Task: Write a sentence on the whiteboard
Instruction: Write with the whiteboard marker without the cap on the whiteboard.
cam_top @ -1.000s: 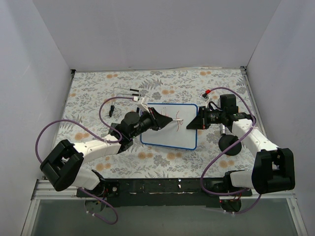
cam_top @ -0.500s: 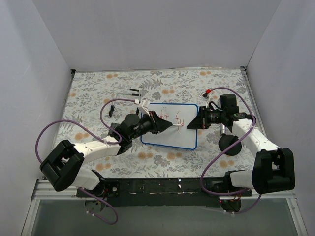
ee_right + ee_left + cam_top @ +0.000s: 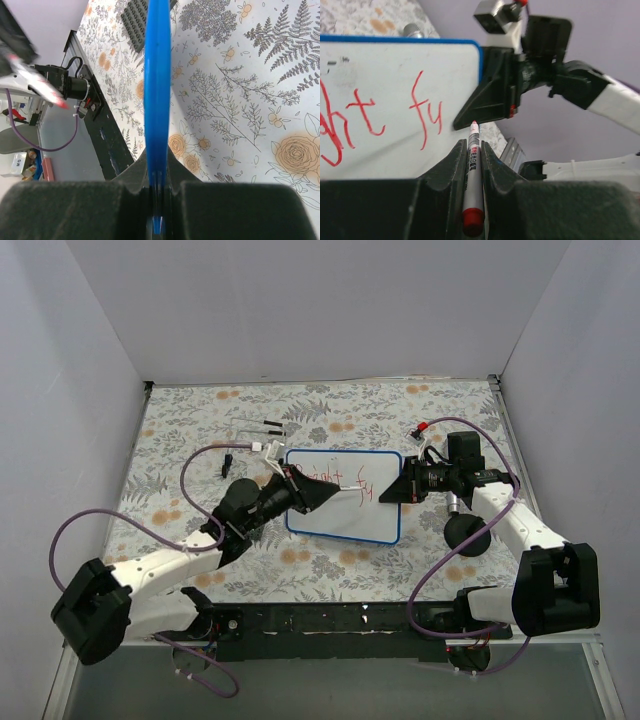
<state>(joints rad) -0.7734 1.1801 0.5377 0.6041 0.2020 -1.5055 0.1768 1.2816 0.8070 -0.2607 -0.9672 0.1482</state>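
Nearest the arm bases, the left hand [image 3: 325, 492] is clamped around a red marker [image 3: 472, 175], with the red tip pointing out over the whiteboard [image 3: 350, 518]. I cannot tell whether the tip touches the board. Just beyond, the whiteboard sits on the floral surface [image 3: 180, 440], between the two arms. The sentence [image 3: 417, 106], in thin red lettering, runs along the board's far part, and the left wrist view shows "ght fy". At the board's right edge, the right hand [image 3: 400, 486] pinches the blue rim between its fingers. Farther back lie a few small dark parts [image 3: 272, 425].
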